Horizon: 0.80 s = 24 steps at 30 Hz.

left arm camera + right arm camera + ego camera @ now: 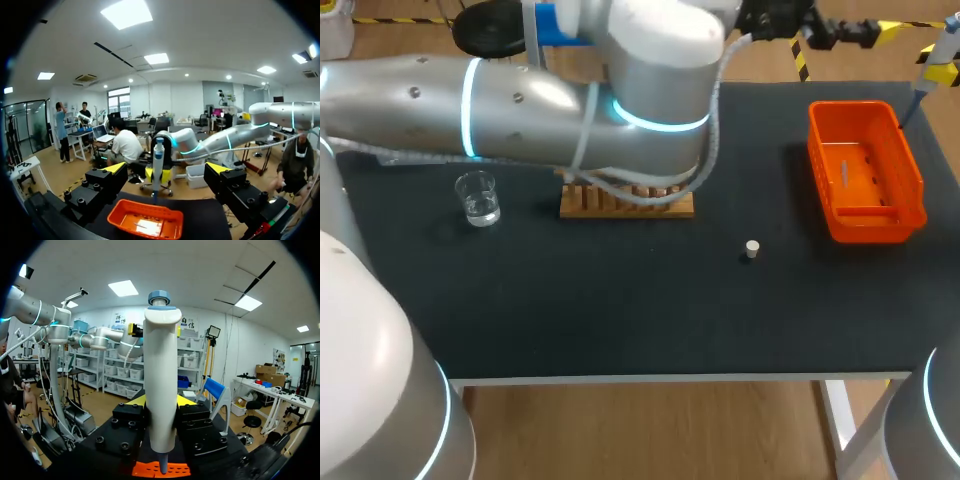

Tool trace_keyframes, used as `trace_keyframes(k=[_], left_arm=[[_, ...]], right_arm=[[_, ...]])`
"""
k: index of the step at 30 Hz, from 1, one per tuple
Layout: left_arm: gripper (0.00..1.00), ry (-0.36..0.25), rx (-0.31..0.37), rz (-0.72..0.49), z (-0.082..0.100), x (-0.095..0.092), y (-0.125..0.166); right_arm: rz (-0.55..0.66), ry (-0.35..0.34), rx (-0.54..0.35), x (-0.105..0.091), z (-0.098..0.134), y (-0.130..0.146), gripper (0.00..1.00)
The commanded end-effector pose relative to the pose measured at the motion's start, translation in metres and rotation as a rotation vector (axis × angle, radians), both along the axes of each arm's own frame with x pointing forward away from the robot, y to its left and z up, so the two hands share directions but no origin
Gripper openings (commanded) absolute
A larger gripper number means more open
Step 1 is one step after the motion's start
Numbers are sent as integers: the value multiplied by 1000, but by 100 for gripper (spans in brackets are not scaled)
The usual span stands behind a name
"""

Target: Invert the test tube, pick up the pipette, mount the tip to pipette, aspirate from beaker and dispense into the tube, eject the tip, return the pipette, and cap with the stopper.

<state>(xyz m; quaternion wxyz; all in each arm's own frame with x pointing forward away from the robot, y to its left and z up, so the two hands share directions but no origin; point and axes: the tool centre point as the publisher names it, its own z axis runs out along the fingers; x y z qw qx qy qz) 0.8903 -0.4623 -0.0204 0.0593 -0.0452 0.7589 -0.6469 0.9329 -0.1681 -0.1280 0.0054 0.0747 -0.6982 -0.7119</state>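
Pipette (161, 380) is standing upright in the right gripper (161, 401), whose 2 yellow-tipped fingers (137, 400) are pinching its white body from both sides, with the blue plunger cap sticking up above them. Its narrow dark lower end is pointing down over the orange tray (172, 470). In the head view the pipette (940, 55) is showing at the table's far right corner, just past the far end of the tray (865, 215). Left gripper (166, 169) is hovering on the other side of the tray (125, 220), facing the pipette (158, 160), its jaws spread wide and gripping nothing. Nearer the middle of the black table (620, 310) a small pale stopper (751, 249) is standing alone, well apart from the tray. Behind it a wooden rack (625, 203) is lying partly hidden under the left arm (520, 105), which is stretching across the far half of the table. Toward the left side a clear glass beaker (478, 198) is sitting upright with a little liquid in it, apart from the rack.
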Motion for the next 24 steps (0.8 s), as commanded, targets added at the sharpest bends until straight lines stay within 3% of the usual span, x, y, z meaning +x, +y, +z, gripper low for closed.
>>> trace_keyframes(k=[1, 12, 24], left_arm=[[100, 10, 67, -1, -2, -16, 40], [100, -27, -2, 13, -28, -41, 71], [100, -68, -88, 17, -60, -51, 123]], right_arm=[[4, 0, -3, 1, 1, -1, 0], [4, 0, -3, 1, 1, -1, 0], [4, 0, -3, 1, 1, -1, 0]])
